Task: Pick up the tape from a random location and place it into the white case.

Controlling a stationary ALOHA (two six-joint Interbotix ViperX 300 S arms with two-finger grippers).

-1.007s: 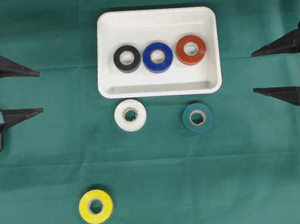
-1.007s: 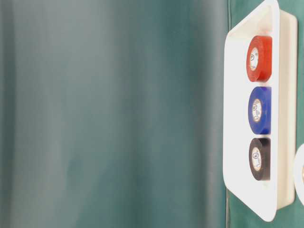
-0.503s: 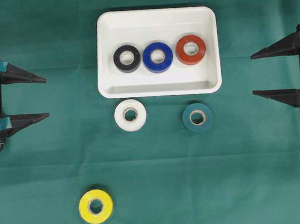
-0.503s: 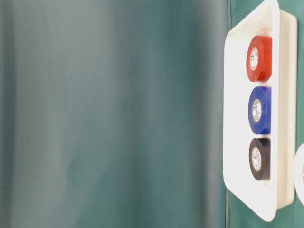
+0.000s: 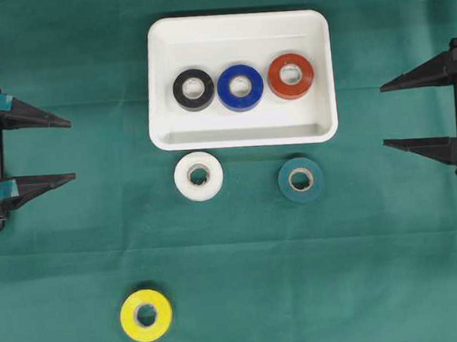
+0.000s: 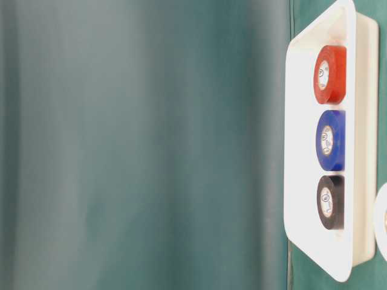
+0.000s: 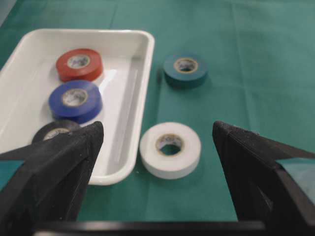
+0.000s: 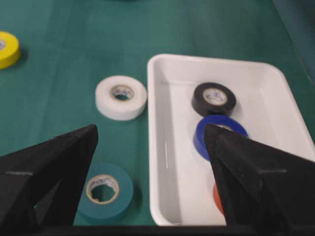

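Observation:
The white case [image 5: 237,26] lies at the table's top centre and holds a black [image 5: 179,91], a blue [image 5: 224,89] and a red tape roll [image 5: 306,75]. Three rolls lie on the green cloth: a white tape [image 5: 183,178] just below the case, a teal tape [image 5: 316,180] to its right, and a yellow tape [image 5: 164,314] at the lower left. My left gripper [image 5: 72,148] stands open at the left edge, pointing at the white tape [image 7: 170,166]. At the right edge my right gripper [image 5: 382,116] is open and empty, with the teal tape [image 8: 123,197] to its left.
The green cloth [image 5: 300,276] covers the whole table. In the table-level view the case [image 6: 302,121] shows on the right with its three rolls, and the rest is blurred green.
My left gripper has come down a little. The right gripper has hardly moved. No tape has moved.

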